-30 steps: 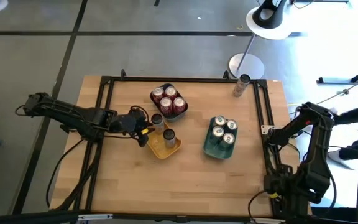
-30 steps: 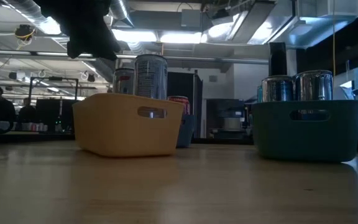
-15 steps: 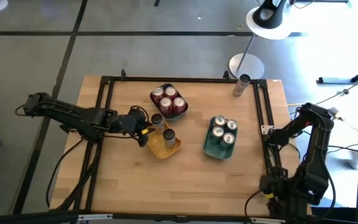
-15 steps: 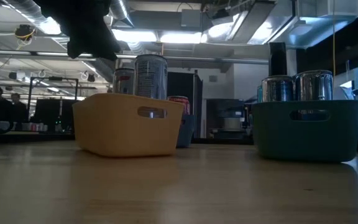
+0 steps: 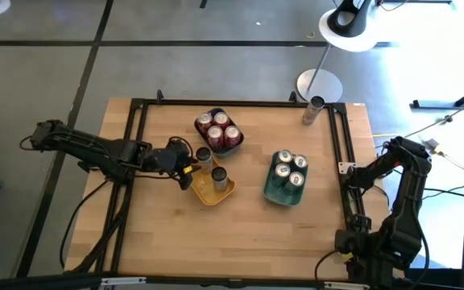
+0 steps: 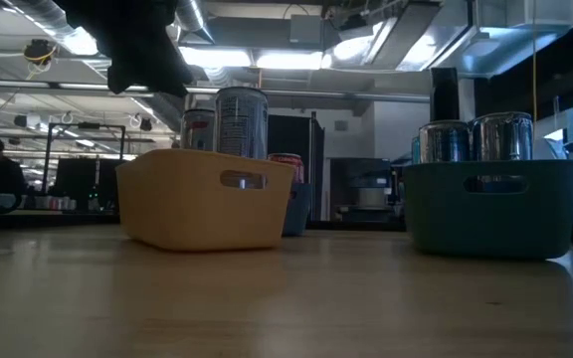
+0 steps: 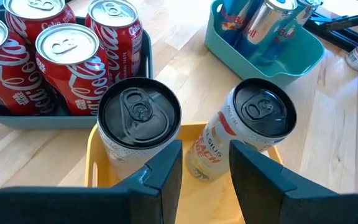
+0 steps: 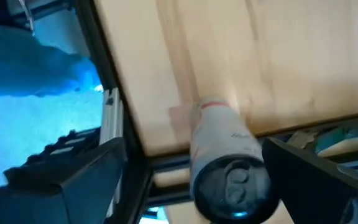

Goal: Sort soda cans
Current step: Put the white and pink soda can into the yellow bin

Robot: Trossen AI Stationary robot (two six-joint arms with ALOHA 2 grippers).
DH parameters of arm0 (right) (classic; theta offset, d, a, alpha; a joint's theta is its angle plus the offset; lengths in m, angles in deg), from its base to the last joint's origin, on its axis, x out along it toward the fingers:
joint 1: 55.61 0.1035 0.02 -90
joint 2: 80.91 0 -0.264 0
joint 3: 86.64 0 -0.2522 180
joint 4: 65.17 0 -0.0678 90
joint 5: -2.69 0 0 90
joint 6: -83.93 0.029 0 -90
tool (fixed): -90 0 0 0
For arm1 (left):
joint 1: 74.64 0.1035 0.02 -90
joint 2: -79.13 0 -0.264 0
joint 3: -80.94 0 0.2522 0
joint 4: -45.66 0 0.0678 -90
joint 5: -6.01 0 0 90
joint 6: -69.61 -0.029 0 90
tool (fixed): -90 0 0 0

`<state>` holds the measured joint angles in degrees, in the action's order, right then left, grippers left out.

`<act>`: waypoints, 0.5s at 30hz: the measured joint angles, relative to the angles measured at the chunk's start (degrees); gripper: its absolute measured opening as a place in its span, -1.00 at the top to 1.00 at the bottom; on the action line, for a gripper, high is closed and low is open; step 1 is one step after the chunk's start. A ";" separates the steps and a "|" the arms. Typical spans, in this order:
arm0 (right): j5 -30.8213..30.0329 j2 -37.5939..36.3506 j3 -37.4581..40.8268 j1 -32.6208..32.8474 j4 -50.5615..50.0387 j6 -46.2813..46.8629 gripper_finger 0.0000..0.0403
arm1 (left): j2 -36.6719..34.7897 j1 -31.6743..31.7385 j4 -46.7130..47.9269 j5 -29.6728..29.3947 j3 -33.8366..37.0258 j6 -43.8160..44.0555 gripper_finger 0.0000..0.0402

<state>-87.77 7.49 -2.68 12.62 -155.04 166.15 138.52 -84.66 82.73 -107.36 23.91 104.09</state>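
L gripper (image 7: 205, 163) is hovering over the yellow tray (image 5: 208, 189), jaws narrow and holding nothing, prob. having just set a pale can (image 7: 138, 118) beside the 2nd one (image 7: 253, 121). Red cans (image 5: 217, 129) are filling the dark blue tray (image 5: 237, 145) at far centre, silver cans (image 5: 289, 167) the teal tray (image 5: 274, 193) to the right. R gripper (image 8: 191, 165) is waiting wide open at the table's right edge w/ a pale can standing between its fingers, ungripped; one stray can (image 5: 312, 109) is standing at the far-right corner.

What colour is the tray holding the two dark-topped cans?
Yellow tray; clearest in the left wrist view.
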 joint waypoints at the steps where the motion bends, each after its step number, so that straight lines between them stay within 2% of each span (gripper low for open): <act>1: -0.82 0.00 0.00 0.00 -0.38 -0.02 -0.89 | 0.00 0.00 0.01 0.01 0.00 0.00 0.39; 4: -2.46 -0.02 0.72 0.02 -0.35 -0.11 -0.89 | 0.00 0.00 0.04 0.00 0.00 0.00 0.39; 15: 6.41 0.02 6.12 0.09 -2.03 0.39 -0.89 | 0.00 -0.02 0.06 0.00 0.00 -0.21 0.39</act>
<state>-81.36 7.51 3.44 12.71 -157.07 166.54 138.52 -84.68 82.79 -107.36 23.91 103.88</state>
